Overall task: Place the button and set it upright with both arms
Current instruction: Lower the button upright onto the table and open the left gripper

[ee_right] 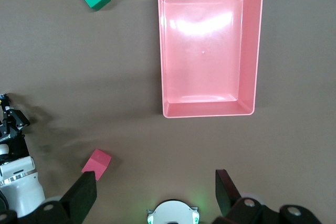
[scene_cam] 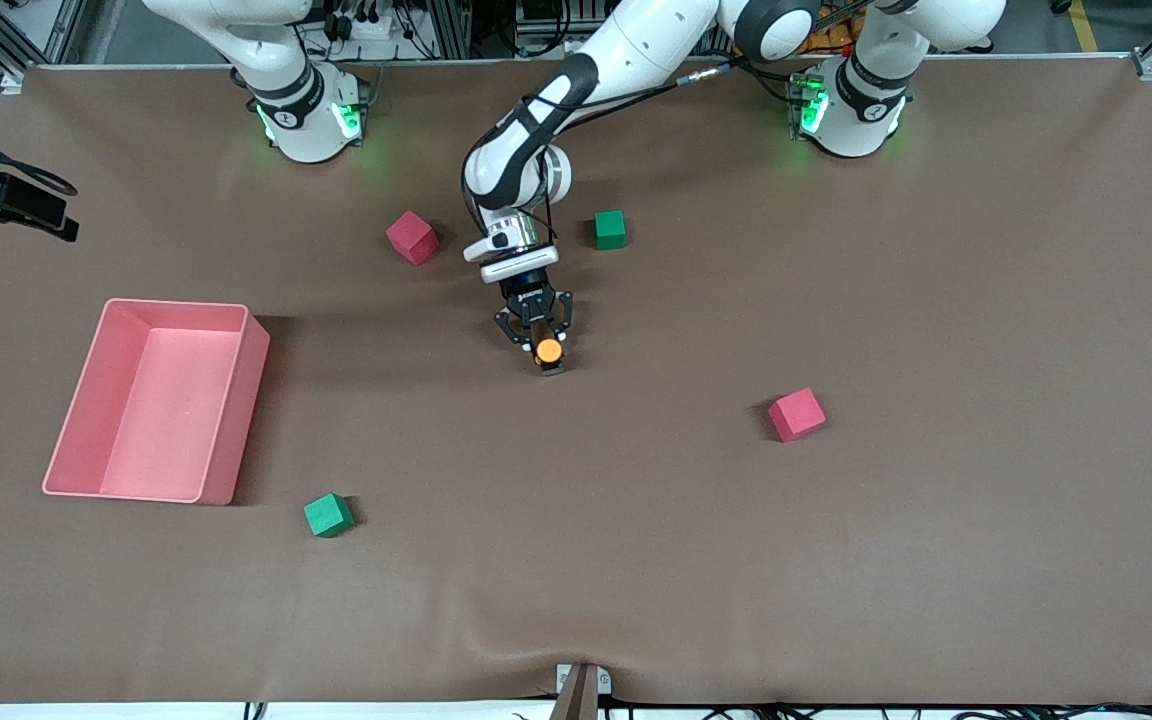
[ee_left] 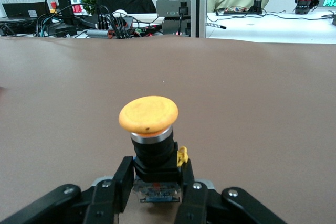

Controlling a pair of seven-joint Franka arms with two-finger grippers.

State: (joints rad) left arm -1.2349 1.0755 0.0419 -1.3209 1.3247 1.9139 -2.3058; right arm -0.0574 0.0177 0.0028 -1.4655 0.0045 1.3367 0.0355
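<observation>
The button [scene_cam: 548,351] has a round orange cap [ee_left: 148,114] on a black body. It stands upright, cap upward, at the middle of the brown table. My left gripper [scene_cam: 536,338] reaches down from the left arm's base and is shut on the black body, one finger [ee_left: 123,178] on each side. Whether the button's base touches the cloth cannot be told. In the right wrist view, my right gripper [ee_right: 155,190] is open and holds nothing. It hangs high over the table, and the arm waits there, out of the front view.
A pink bin [scene_cam: 236,400] sits toward the right arm's end. One red cube [scene_cam: 412,237] and one green cube [scene_cam: 610,229] lie beside the left arm's wrist. Another red cube [scene_cam: 796,414] and another green cube [scene_cam: 328,515] lie nearer the front camera.
</observation>
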